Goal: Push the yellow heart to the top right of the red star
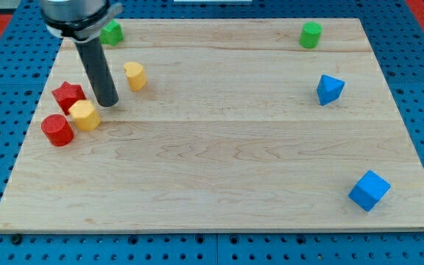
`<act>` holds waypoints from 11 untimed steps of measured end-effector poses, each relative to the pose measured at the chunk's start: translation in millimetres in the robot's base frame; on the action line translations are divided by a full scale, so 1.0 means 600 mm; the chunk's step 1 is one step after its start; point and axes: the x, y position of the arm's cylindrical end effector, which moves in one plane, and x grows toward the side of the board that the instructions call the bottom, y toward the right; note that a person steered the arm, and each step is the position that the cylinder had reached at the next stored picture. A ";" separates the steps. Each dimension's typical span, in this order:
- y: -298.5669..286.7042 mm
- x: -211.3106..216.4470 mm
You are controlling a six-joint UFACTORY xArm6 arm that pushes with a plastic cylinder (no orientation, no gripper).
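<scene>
My tip (108, 104) stood on the bench (219, 169), just right of the red star (68, 95); it is a bare rod with nothing to close or hold. The yellow heart (135, 75) lay near the tip, up and right of it, already upper right of the star. A yellow hexagonal block (85, 115) sat just below the star's right side, touching it, with a red cylinder (57, 130) lower left.
</scene>
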 end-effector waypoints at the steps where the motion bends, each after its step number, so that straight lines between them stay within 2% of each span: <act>1: 0.149 -0.038; 2: 0.244 -0.078; 3: 0.136 -0.131; 4: 0.035 -0.020; 5: -0.027 0.050; 6: 0.099 0.004; 7: 0.174 -0.071; 8: 0.065 -0.112; 9: -0.073 -0.073; 10: -0.066 -0.092; 11: -0.130 -0.169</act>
